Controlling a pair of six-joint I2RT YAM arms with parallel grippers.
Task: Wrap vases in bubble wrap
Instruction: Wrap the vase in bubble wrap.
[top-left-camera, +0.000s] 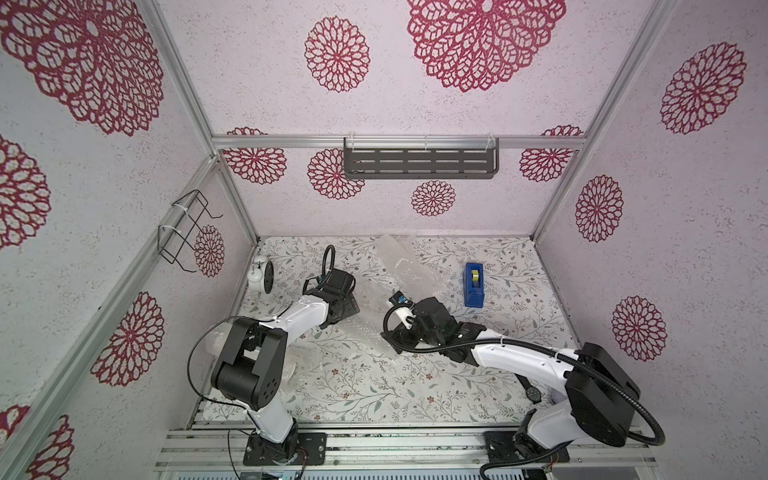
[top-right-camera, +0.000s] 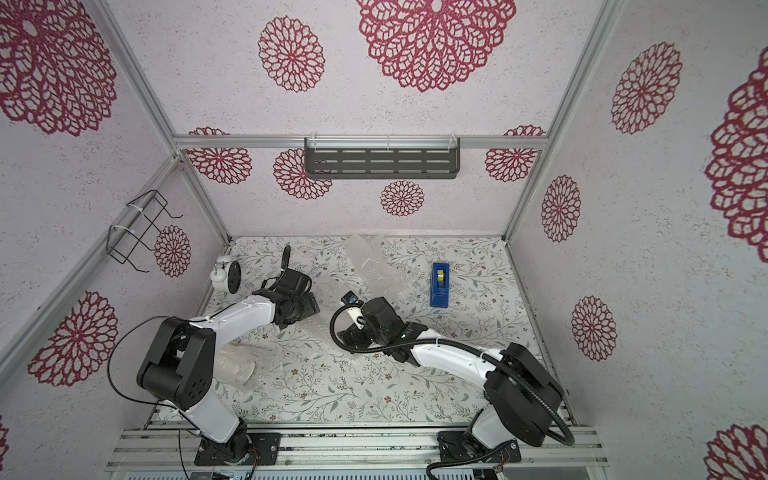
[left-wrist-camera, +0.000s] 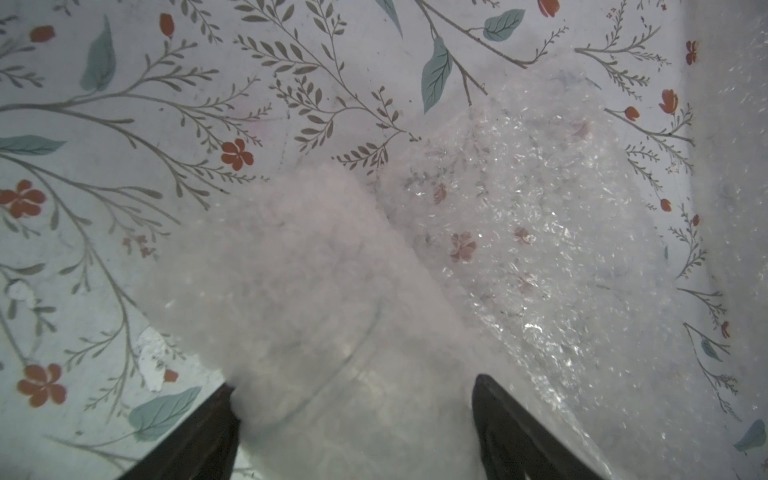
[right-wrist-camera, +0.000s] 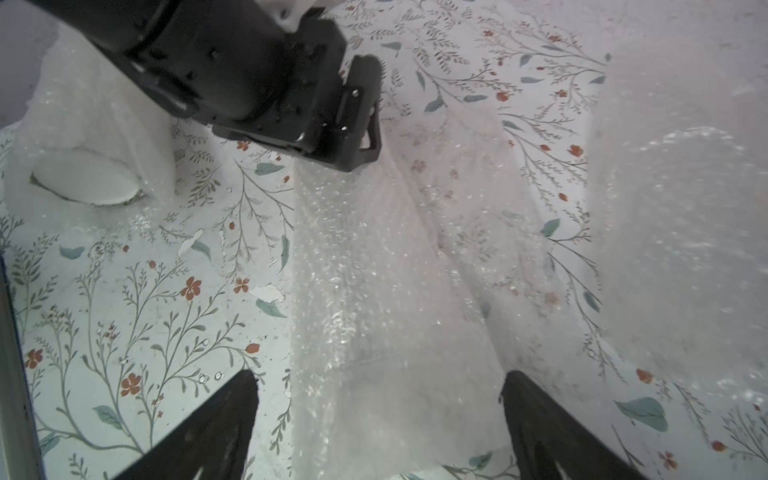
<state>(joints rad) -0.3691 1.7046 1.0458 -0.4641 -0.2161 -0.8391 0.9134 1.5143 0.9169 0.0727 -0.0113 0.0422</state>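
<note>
- Left jaws spread wide around a bubble-wrapped clear glass (left-wrist-camera: 316, 291) lying between them; whether they press it, cannot tell.
- Right jaws open, a flat bubble wrap sheet (right-wrist-camera: 374, 270) between them on the floral tabletop (right-wrist-camera: 145, 332).
- Wrapped white vase (right-wrist-camera: 83, 178) lies apart from both.

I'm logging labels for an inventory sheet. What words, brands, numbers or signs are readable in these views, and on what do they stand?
None: no text can be read in any view.
Blue tape dispenser: no label or brand legible in both top views.
Alarm clock: too small to make out any numerals.
Bubble wrap: no print shows in the wrist views.
</note>
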